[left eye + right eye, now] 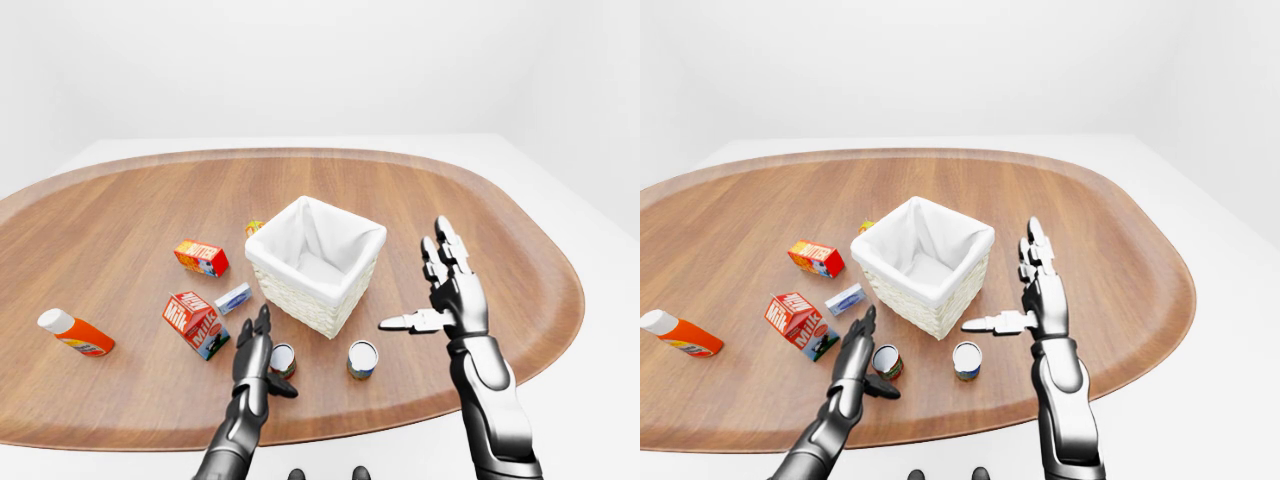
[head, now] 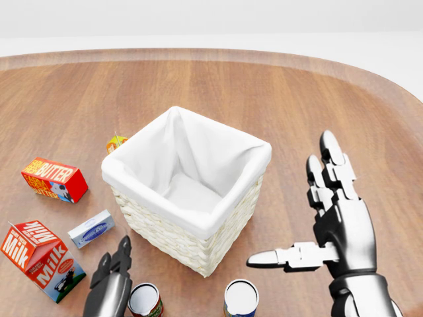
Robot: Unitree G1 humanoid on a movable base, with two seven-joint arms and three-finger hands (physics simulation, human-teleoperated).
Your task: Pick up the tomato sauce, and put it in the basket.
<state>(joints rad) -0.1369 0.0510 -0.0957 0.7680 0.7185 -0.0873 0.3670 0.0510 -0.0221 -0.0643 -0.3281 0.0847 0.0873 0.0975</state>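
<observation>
While the basket (image 2: 188, 191) sits empty | red can (image 1: 283, 359), likely the tomato sauce, stands on the bench (image 1: 120, 230) below the basket | left hand (image 1: 255, 350) open just beside it, ungripped | right hand (image 2: 327, 218) open, spread, idle | pick and drop both remain.

Glossy silver-grey right hand (image 2: 330, 218), dark joints, segmented fingers, matching left hand (image 1: 255, 350)

Both hands (image 1: 255, 350) (image 1: 445, 295) open, fingers spread
</observation>
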